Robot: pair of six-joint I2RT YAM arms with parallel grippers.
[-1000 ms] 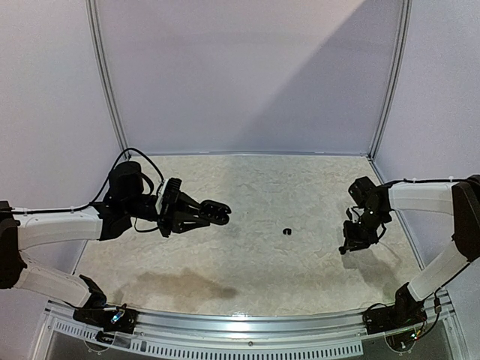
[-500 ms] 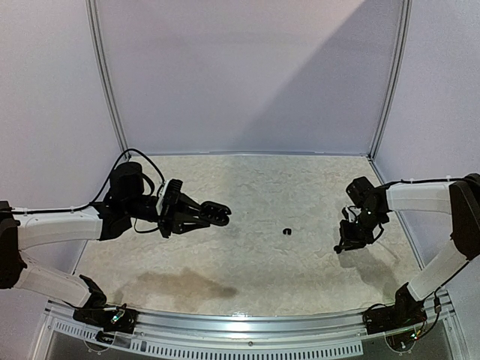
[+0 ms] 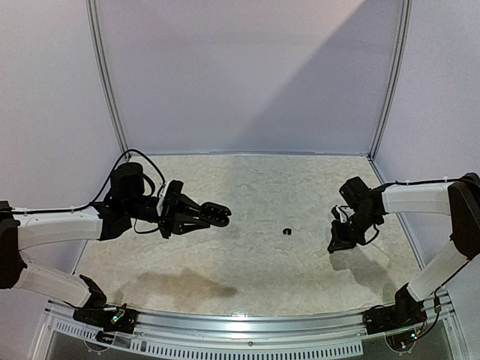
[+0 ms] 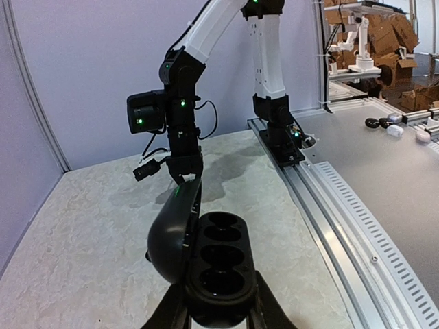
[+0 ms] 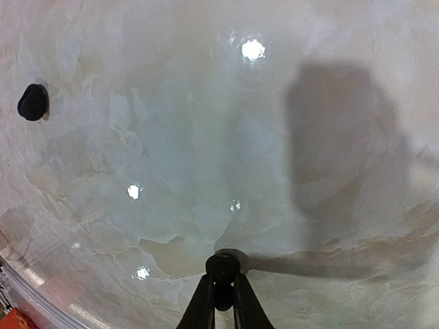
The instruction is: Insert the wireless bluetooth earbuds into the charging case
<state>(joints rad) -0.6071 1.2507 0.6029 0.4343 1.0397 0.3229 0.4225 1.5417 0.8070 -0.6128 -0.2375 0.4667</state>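
Note:
My left gripper (image 3: 215, 215) is shut on the base of a black oval charging case (image 4: 221, 264), held above the left part of the table. Its lid (image 4: 170, 232) stands open to the left and its wells show nothing inside. My right gripper (image 5: 221, 286) hangs low over the right side of the table, shut on a small black earbud (image 5: 223, 264) pinched at its fingertips. In the top view that gripper (image 3: 333, 245) points down. A second black earbud (image 3: 286, 230) lies loose on the table between the arms, at the upper left (image 5: 33, 101) of the right wrist view.
The marbled tabletop (image 3: 247, 270) has a dark shadow (image 3: 180, 283) near the front left. A metal rail (image 3: 240, 322) runs along the near edge, and white walls close the back and sides. Beyond the rail, small cases (image 4: 381, 123) lie on a grey surface.
My right gripper has drifted left toward the middle of the table. The left arm and the case have stayed put, and so has the loose earbud.

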